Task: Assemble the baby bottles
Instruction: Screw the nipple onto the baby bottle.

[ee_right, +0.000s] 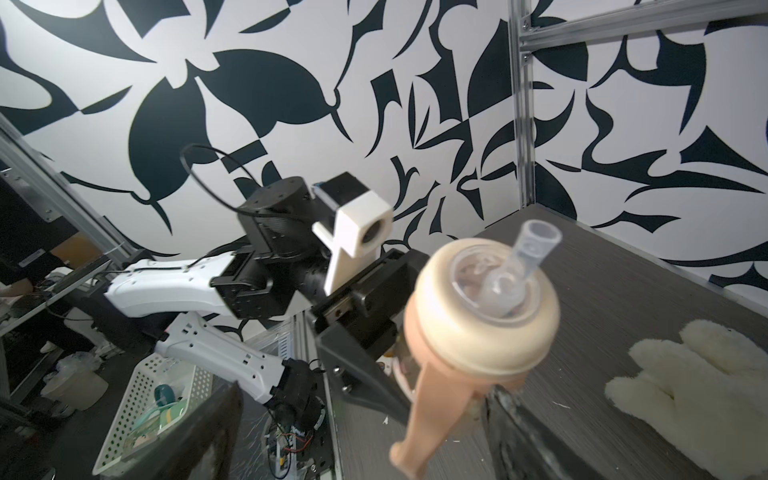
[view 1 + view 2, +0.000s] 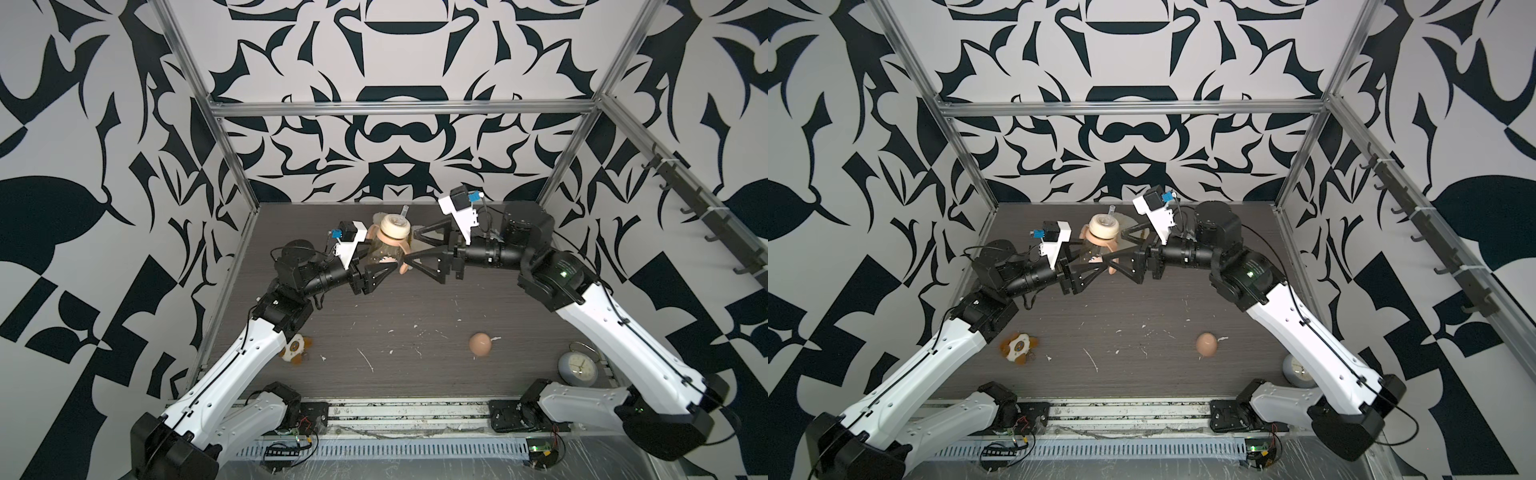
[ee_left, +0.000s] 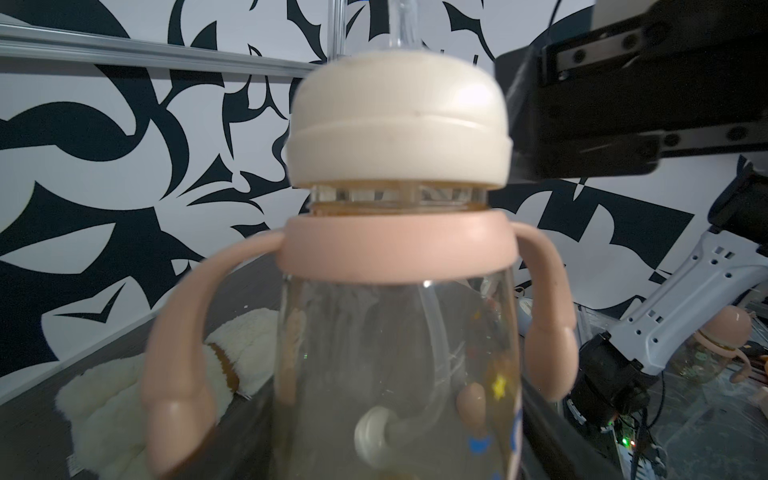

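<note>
The amber-tinted bottle [image 2: 380, 249] [image 3: 399, 374] is held above the far part of the table, and my left gripper [image 2: 382, 261] [image 2: 1096, 261] is shut on its body. Its peach-pink two-handled ring [image 3: 399, 245] sits on the shoulder. The cream nipple collar [image 2: 395, 227] [image 3: 399, 129] [image 1: 486, 307] rests on the neck, with clear thread showing below it. The straw tube [image 3: 440, 345] hangs inside. My right gripper [image 2: 409, 245] [image 1: 374, 436] is open, its fingers wide on either side of the bottle's top and one handle [image 1: 428, 399]. The dome cap [image 2: 480, 344] [image 2: 1207, 344] lies on the table at front right.
A cream plush dog [image 3: 166, 365] [image 1: 706, 382] lies behind the bottle near the back wall. An orange-white toy [image 2: 296, 347] lies beside the left arm. A round clock [image 2: 577, 368] sits at front right. Another capped bottle [image 3: 725, 345] stands beyond the table.
</note>
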Robot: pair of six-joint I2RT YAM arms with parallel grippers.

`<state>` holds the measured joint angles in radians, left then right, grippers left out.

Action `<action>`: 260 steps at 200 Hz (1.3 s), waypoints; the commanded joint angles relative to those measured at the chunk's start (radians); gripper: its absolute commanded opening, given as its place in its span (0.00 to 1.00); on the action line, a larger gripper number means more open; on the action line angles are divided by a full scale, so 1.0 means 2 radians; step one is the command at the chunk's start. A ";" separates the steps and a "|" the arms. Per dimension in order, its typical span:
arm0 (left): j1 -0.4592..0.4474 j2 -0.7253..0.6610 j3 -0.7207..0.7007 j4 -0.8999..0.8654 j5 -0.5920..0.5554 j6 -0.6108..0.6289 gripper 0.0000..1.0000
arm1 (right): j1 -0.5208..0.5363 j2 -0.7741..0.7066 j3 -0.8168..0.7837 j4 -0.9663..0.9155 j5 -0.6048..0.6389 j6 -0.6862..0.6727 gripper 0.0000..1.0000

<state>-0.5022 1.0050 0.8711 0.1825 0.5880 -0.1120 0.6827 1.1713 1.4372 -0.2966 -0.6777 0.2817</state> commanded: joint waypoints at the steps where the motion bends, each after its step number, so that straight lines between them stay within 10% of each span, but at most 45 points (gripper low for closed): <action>1: 0.002 0.002 0.017 0.021 0.000 -0.002 0.00 | 0.002 -0.028 -0.003 -0.015 0.002 0.004 0.91; 33: 0.002 -0.001 0.020 0.016 0.007 0.000 0.00 | -0.025 -0.034 -0.031 0.025 0.058 0.004 0.97; 115: 0.002 -0.002 0.025 -0.006 0.019 0.013 0.00 | -0.049 0.103 0.029 0.126 -0.054 0.042 1.00; 260: 0.011 0.022 0.022 0.018 0.018 0.003 0.00 | -0.023 0.052 0.013 0.065 -0.063 0.061 0.95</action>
<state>-0.4953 1.0428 0.8883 0.1696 0.6319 -0.0967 0.6132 1.3537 1.4509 -0.1303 -0.7685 0.3843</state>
